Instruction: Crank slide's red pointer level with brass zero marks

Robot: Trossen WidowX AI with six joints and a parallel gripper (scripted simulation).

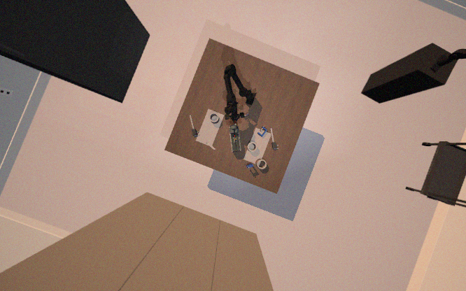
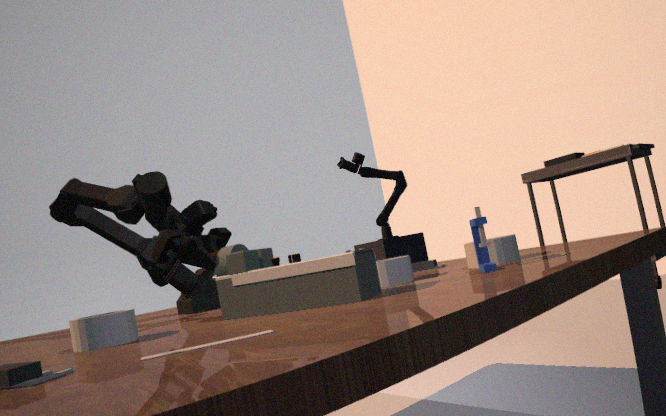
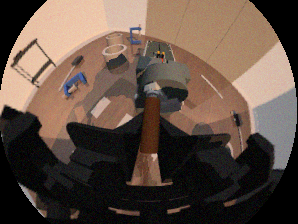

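The machine is a long grey-green box with a slide track and a rounded grey housing at the crank end. The crank handle is a brown cylinder, running from the housing toward the gripper. My gripper is shut on the handle, with black fingers on both sides of it. A small red pointer shows on the track beyond the housing, with yellow bits beside it. They are too small to tell whether pointer and brass marks are level. In the exterior view the arm hides the handle.
Pale round cups stand on both sides of the machine. A blue clamp and a flat-headed tool lie to one side, another tool to the other. A second blue clamp is beyond the cups.
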